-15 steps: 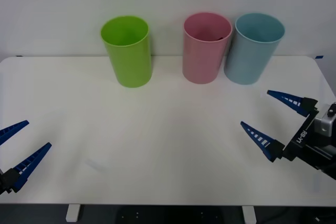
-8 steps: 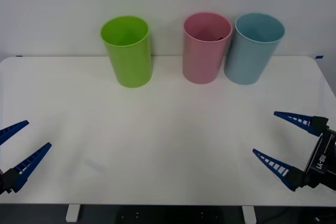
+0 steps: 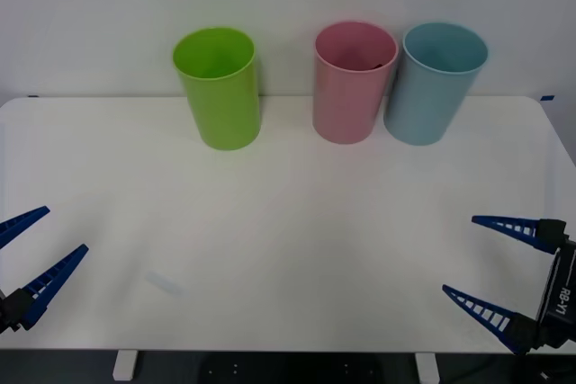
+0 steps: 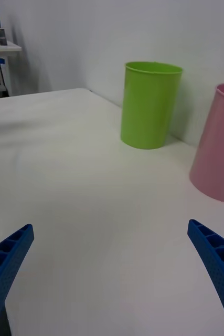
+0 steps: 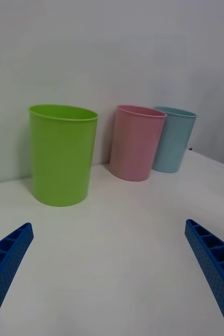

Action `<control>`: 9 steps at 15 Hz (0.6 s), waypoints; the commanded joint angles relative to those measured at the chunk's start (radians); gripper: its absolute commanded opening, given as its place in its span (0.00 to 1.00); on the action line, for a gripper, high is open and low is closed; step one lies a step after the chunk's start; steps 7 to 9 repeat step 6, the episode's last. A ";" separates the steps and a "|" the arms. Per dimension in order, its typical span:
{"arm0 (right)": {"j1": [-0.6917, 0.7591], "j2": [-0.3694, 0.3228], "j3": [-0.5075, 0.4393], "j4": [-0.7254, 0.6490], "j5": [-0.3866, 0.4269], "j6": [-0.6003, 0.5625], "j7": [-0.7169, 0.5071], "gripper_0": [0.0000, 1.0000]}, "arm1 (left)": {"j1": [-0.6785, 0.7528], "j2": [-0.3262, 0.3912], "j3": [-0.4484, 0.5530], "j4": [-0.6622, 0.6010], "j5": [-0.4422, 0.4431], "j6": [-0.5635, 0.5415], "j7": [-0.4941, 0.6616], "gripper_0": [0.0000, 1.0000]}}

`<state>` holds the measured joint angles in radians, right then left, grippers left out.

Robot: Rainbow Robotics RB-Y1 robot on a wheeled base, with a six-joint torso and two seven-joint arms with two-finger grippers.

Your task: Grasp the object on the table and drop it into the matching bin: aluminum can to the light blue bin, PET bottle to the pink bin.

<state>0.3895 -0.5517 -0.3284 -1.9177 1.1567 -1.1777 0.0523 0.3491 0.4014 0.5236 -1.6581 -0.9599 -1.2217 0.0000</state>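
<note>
The pink bin [image 3: 353,87] and the light blue bin [image 3: 432,87] stand side by side at the back of the white table [image 3: 297,213]. A small dark shape [image 3: 383,65] shows just inside the pink bin's rim; I cannot tell what it is. The object, the PET bottle, is out of view. My right gripper [image 3: 459,254] hangs open and empty over the table's near right corner. My left gripper [image 3: 66,229] is open and empty at the near left edge. The left wrist view shows the pink bin [image 5: 137,142] and the light blue bin [image 5: 172,139] beyond the open left gripper [image 5: 109,224].
A lime green bin [image 3: 220,92] stands at the back, left of the pink one. In the right wrist view, the green bin [image 4: 149,105] and the pink bin [image 4: 222,152] lie beyond the open right gripper [image 4: 110,226]. A faint smudge [image 3: 164,283] marks the tabletop near the front left.
My right gripper has drawn back from mid-right toward the table's near right corner, staying open. The left gripper and the bins have not moved.
</note>
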 commanded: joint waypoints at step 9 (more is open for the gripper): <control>0.003 0.001 0.015 0.000 0.012 -0.011 0.000 1.00 | 0.000 0.000 0.000 0.000 0.000 0.000 0.000 1.00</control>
